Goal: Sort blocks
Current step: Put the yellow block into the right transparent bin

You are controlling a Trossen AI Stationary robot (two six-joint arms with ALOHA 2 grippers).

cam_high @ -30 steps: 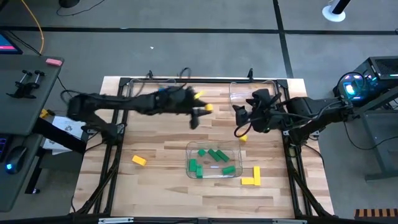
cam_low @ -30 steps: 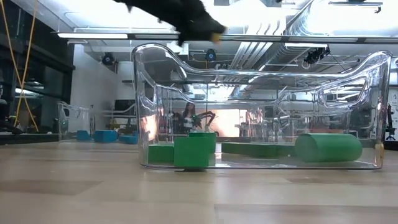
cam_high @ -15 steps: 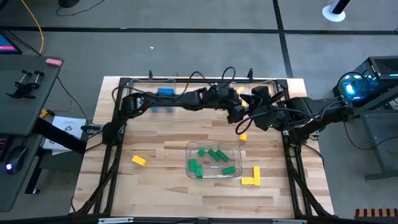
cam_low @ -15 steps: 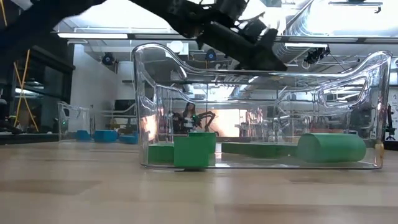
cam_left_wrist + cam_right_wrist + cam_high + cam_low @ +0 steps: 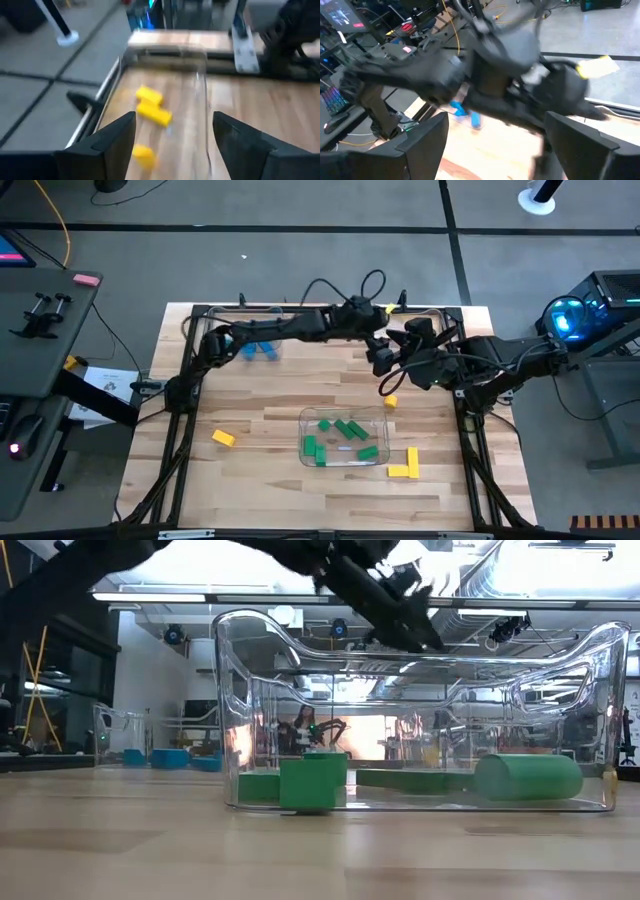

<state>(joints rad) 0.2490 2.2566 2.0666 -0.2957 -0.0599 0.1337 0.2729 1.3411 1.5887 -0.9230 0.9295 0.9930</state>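
My left hand (image 5: 173, 118) is stretched out over the far right corner of the wooden table (image 5: 250, 410), its fingers (image 5: 112, 137) spread wide with nothing between them. Directly under and just ahead of it lie three small yellow blocks (image 5: 156, 115), close together inside a clear plastic rectangular tray (image 5: 202, 95) whose thin wall runs forward between my fingers. Two of the blocks touch or nearly touch; the third lies a little nearer to me, apart from them.

My right hand (image 5: 496, 120) waits just beside the left one, on the side nearer the table's front, also wide open and holding nothing. Its view is filled by my own left arm (image 5: 485, 70) crossing in front of it. A single yellow block (image 5: 391, 401) lies on the bare wood just below this hand.

Farther from both hands, toward the front of the table, a second clear tray (image 5: 305, 420) holds several green blocks (image 5: 345, 430), bars and cubes lying loose. Two more yellow blocks (image 5: 405, 468) lie on the wood just beside that tray, and another yellow block (image 5: 223, 438) lies well apart on its other side.

Farthest from my left hand, back along the arm at the far left corner, a few blue blocks (image 5: 262, 350) lie partly hidden under the arm.
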